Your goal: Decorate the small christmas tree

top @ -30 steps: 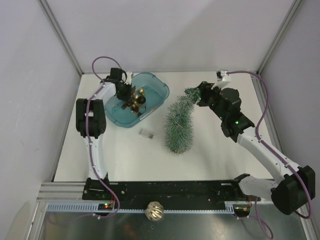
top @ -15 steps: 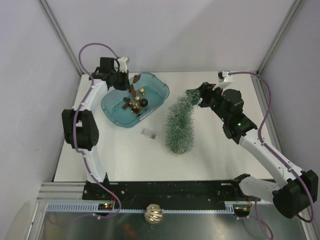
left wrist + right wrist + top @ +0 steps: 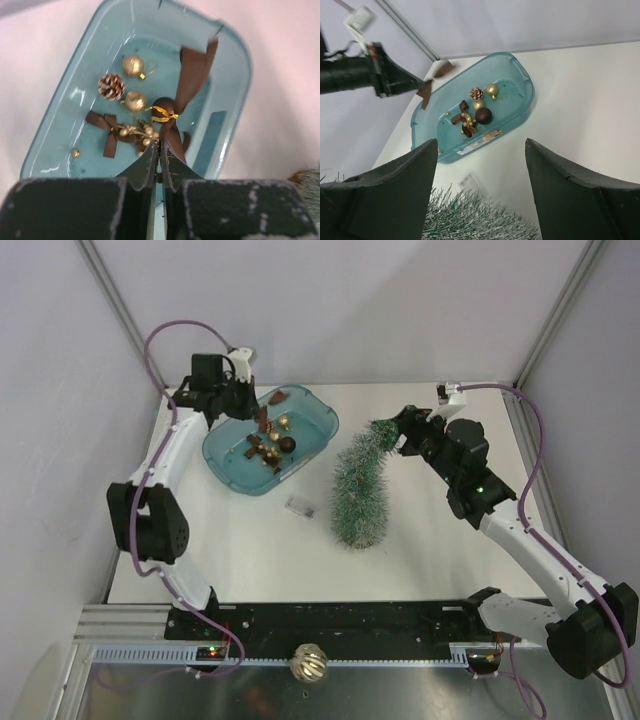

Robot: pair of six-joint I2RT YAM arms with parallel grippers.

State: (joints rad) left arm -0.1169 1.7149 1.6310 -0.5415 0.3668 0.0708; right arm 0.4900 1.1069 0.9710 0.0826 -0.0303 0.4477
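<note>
Left gripper [image 3: 159, 146] pinches brown ribbon [image 3: 192, 75] over tub [image 3: 229, 114]; right gripper [image 3: 480, 145] spread above tree [image 3: 475, 220].

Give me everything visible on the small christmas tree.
The small christmas tree is a slim cone of frosted green bristly needles, its wide end toward the arms and its bent tip at the right gripper, whose jaws are open; contact there cannot be told. It is on the white table, right of the teal tub and apart from it. No ornament shows on it. Its brown base shows in part.
</note>
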